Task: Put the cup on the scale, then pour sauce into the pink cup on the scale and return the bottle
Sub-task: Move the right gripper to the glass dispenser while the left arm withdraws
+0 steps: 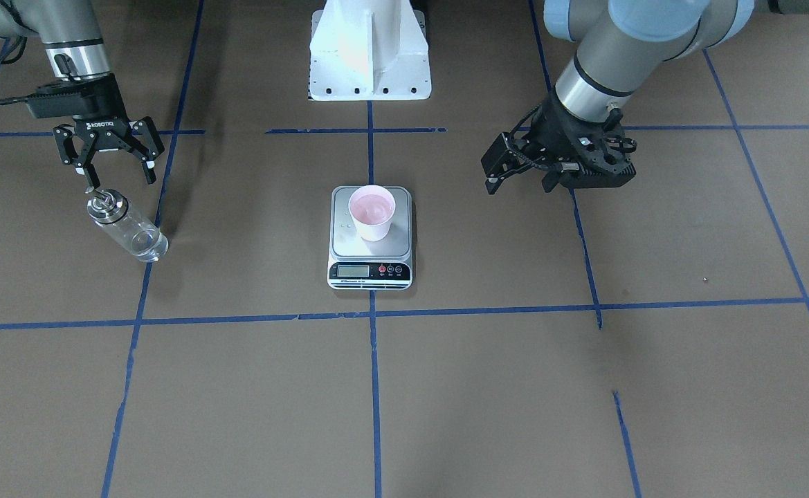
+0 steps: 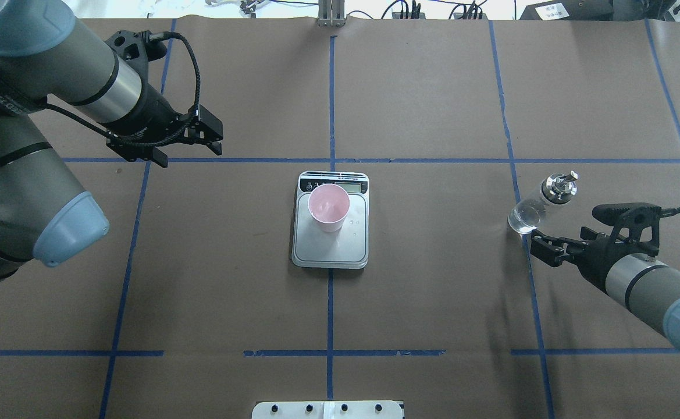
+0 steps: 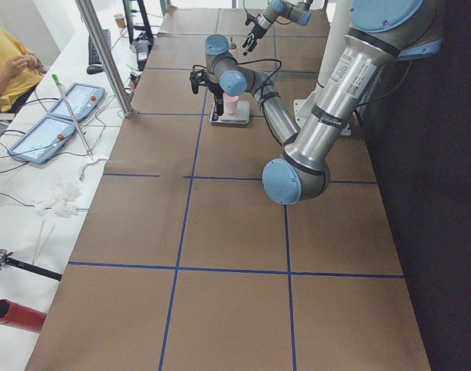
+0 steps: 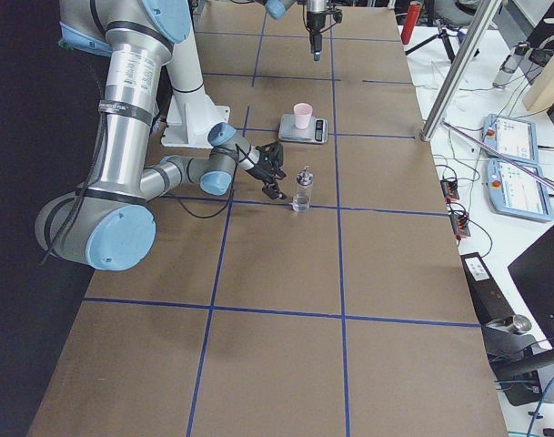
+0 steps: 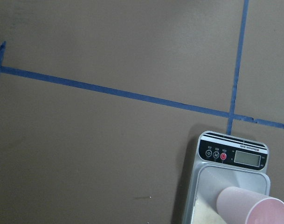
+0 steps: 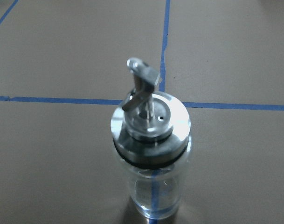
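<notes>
The pink cup (image 1: 371,211) stands upright on the scale (image 1: 349,242) at the table's middle, towards the display end of the platform. Both show from overhead, cup (image 2: 328,205) and scale (image 2: 340,247), and in the left wrist view, cup (image 5: 251,207) and scale (image 5: 232,158). The clear glass bottle (image 1: 131,232) with its silver spout cap stands alone on the table. My right gripper (image 1: 113,173) is open just behind it, not touching. The bottle fills the right wrist view (image 6: 151,140). My left gripper (image 1: 522,185) looks open and empty, away from the scale.
The robot's white base (image 1: 369,52) stands behind the scale. Blue tape lines cross the brown table cover. Tablets and cables (image 3: 53,124) and a seated person (image 3: 7,58) are on a side bench beyond the table's far edge, next to a metal pole (image 3: 104,54).
</notes>
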